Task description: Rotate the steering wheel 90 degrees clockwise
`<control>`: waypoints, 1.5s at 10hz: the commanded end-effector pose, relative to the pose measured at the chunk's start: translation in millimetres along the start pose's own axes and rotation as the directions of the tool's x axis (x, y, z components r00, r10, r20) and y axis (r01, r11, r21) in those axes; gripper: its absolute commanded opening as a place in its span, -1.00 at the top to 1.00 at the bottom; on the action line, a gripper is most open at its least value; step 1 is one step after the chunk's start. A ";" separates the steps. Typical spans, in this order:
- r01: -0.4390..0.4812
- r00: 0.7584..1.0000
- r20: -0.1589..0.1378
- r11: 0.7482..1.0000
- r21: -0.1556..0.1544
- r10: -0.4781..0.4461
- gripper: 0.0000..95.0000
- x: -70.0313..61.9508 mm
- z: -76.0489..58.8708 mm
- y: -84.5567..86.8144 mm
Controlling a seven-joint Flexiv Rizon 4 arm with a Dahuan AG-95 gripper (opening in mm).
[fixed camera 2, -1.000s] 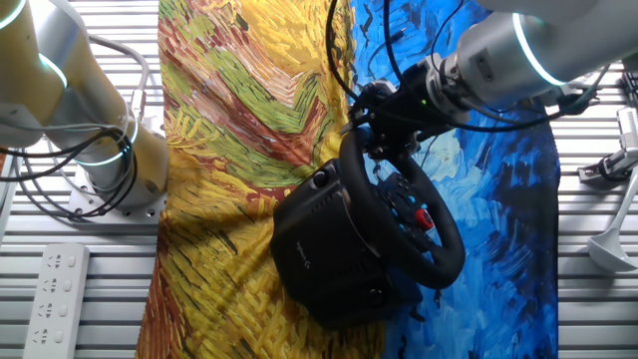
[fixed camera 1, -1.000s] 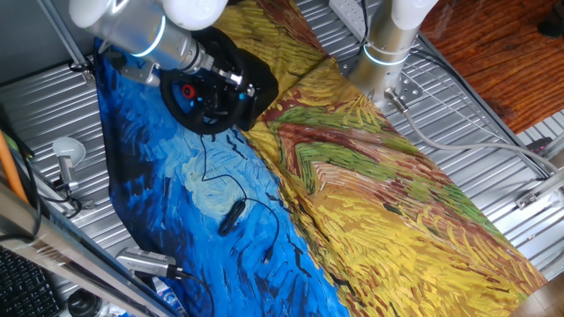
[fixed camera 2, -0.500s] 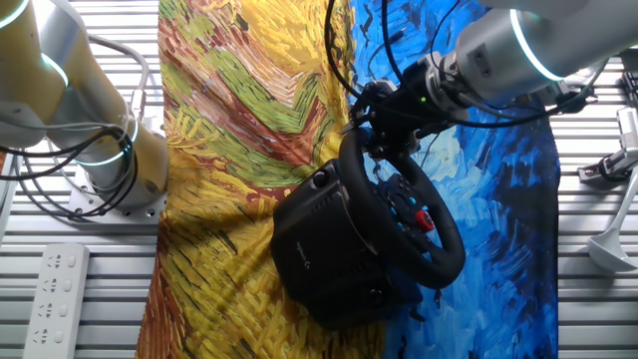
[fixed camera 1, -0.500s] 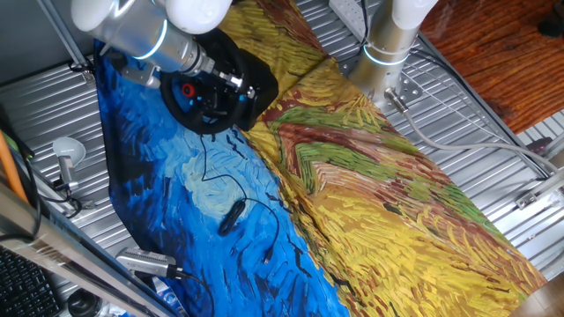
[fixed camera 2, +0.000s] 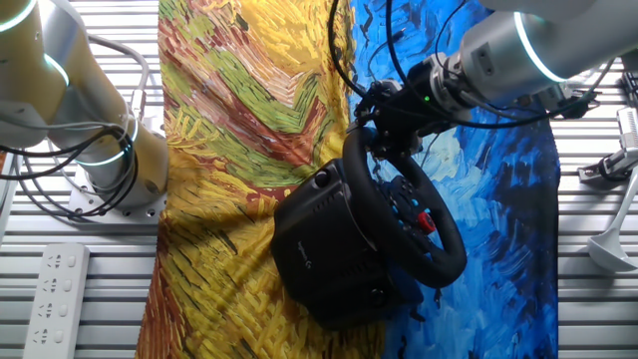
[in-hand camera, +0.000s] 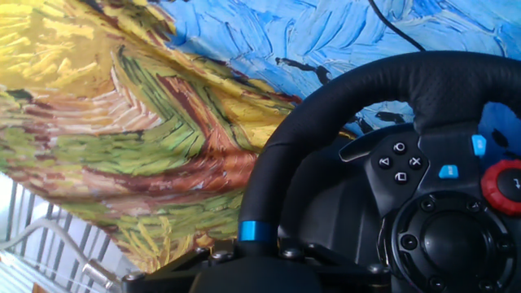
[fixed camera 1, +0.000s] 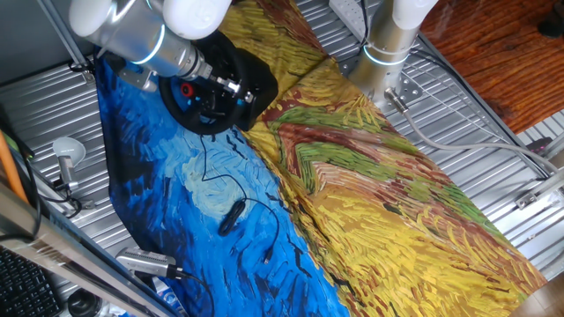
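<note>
Sitting at the rim of the steering wheel (fixed camera 2: 404, 224), the tool (fixed camera 2: 376, 128) is meeting it at the rim's far, upper end in the other fixed view, where the wheel is standing tilted on its black base (fixed camera 2: 319, 249) on the painted cloth (fixed camera 2: 249, 90) over the worktop. From the hand view the rim (in-hand camera: 326, 122) is arching just ahead, hub and red button (in-hand camera: 503, 182) lying right of the blue rim stripe (in-hand camera: 252, 230). The tool is looking closed about the rim, though its fingers are mostly hidden. Judgement: the hub is lying below and nearer, so the turn is depending on an arc around it.
</note>
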State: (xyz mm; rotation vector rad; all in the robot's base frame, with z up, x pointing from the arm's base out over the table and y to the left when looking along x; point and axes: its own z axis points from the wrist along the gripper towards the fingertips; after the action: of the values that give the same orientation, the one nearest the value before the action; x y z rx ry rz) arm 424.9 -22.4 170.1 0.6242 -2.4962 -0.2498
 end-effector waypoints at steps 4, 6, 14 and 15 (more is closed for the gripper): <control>-0.064 0.998 0.003 0.998 -0.011 0.064 1.00 -11.3 3.4 -6.1; -0.092 0.996 0.009 0.995 -0.031 0.092 1.00 -14.6 3.1 -5.8; -0.160 0.987 0.020 0.986 -0.041 0.161 1.00 -26.0 4.6 -8.3; -0.161 0.987 0.019 0.986 -0.040 0.162 1.00 -26.1 4.5 -8.3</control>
State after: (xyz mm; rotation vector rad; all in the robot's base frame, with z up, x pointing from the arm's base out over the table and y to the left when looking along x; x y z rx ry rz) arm 445.5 -15.7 151.4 0.4019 -2.5397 -0.2436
